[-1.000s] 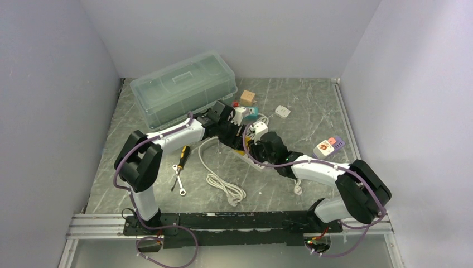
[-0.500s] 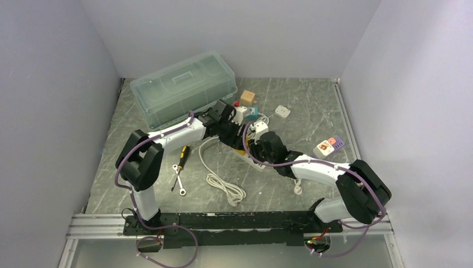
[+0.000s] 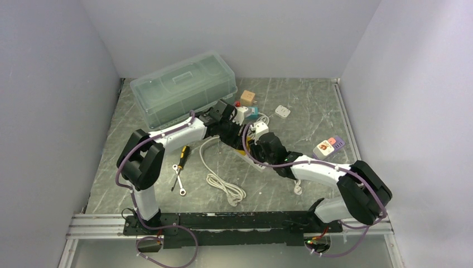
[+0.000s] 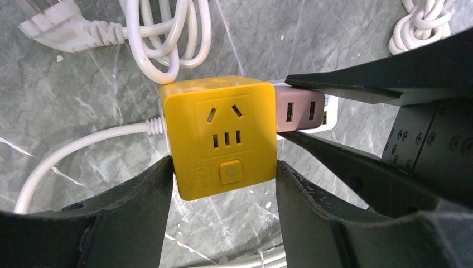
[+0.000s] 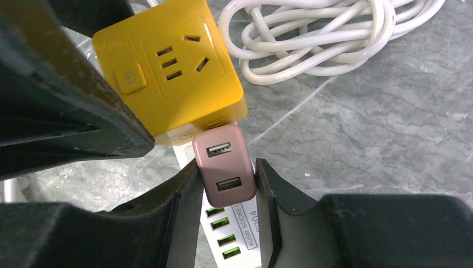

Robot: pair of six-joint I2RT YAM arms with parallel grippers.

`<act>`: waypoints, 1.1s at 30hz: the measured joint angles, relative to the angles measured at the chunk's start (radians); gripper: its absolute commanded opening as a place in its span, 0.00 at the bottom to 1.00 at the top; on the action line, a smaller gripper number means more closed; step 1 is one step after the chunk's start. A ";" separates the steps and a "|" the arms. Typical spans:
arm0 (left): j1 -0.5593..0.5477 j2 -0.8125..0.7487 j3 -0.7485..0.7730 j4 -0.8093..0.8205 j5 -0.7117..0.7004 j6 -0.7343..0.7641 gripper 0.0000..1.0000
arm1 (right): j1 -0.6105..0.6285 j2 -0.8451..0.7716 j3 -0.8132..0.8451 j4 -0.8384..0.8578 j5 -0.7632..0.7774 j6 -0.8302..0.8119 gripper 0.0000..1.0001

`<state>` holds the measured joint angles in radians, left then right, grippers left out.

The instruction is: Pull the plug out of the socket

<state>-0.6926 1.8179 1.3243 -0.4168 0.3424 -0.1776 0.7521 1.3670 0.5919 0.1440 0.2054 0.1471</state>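
Observation:
A pink two-port USB plug sits in a white power strip, the socket, which has green USB ports. My right gripper is shut on the pink plug, one finger pressed on each side. Right beside it stands a yellow cube socket, and my left gripper is shut on its two sides. In the left wrist view the pink plug shows just right of the cube. In the top view both grippers meet mid-table over the white strip, which they mostly hide.
A clear plastic box stands at the back left. A screwdriver, a wrench and a coiled white cable lie near the left arm. A wooden cube, a white adapter and a purple strip lie behind and right.

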 measured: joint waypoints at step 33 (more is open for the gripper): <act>-0.013 0.013 0.014 0.011 -0.016 0.000 0.36 | -0.004 -0.008 0.030 -0.067 0.017 -0.011 0.00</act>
<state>-0.7055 1.8305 1.3380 -0.4061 0.3260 -0.1776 0.7479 1.3594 0.6220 0.0769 0.2226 0.1356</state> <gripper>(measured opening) 0.658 0.375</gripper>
